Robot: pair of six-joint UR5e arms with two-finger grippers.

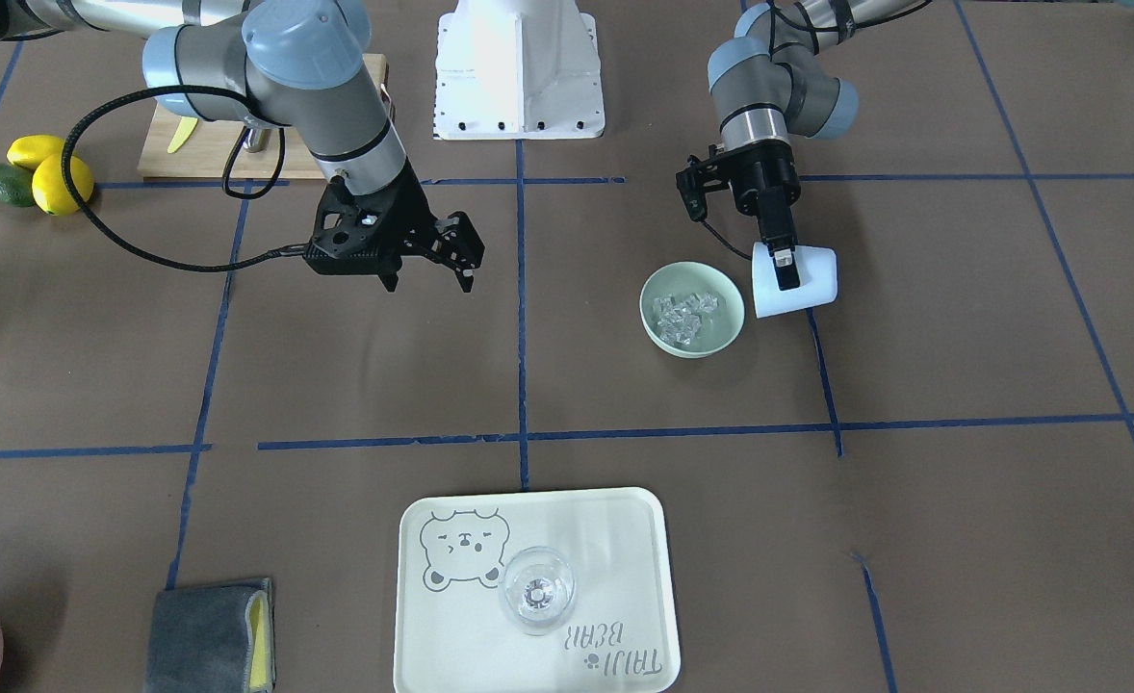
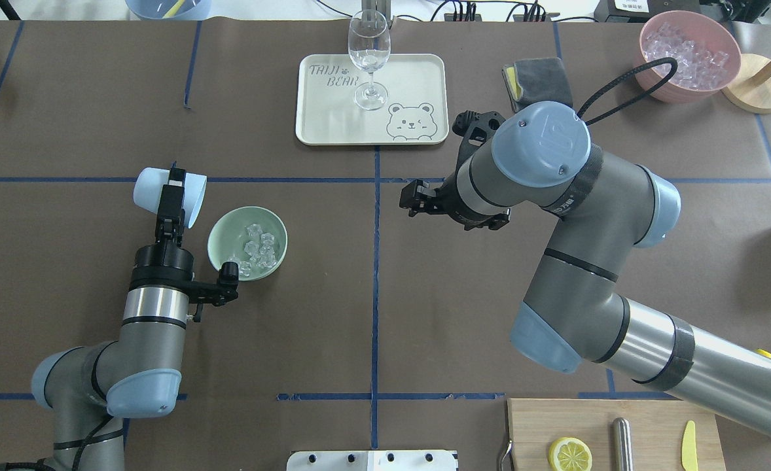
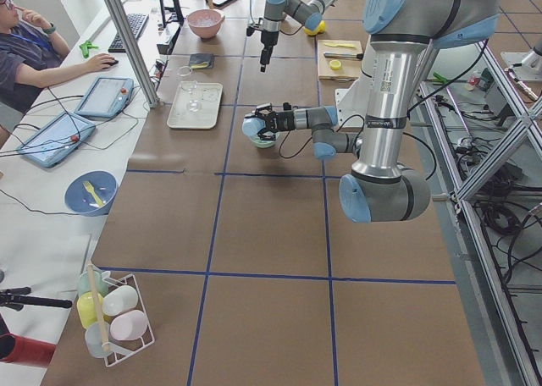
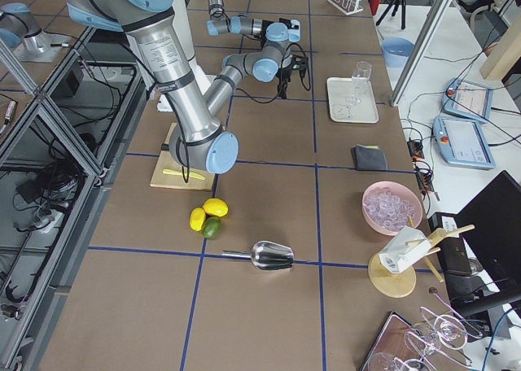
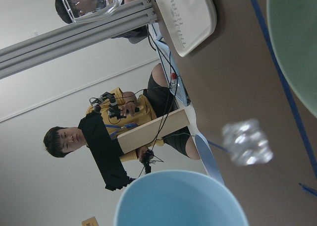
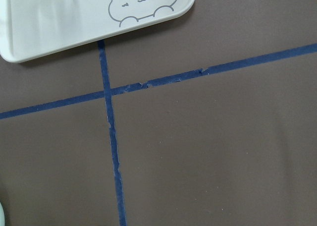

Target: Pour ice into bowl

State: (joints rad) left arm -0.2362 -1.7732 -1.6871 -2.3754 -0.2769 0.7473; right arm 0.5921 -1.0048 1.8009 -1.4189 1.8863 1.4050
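Now the left fingers (image 1: 786, 269) clamp the blue cup (image 1: 814, 285), which is tipped on its side with its mouth toward the bowl (image 1: 711, 348) just beside it. The ice (image 1: 685, 316) is heaped inside. The right fingers (image 1: 461, 252) hang spread and empty, well apart. Only the left wrist view shows one loose cube (image 5: 246, 142) past the cup's rim — falling or not, I cannot tell.

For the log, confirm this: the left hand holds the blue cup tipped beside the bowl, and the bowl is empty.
Not empty: the overhead exterior view shows ice lying in the bowl. The left hand does hold the blue cup tipped beside it.
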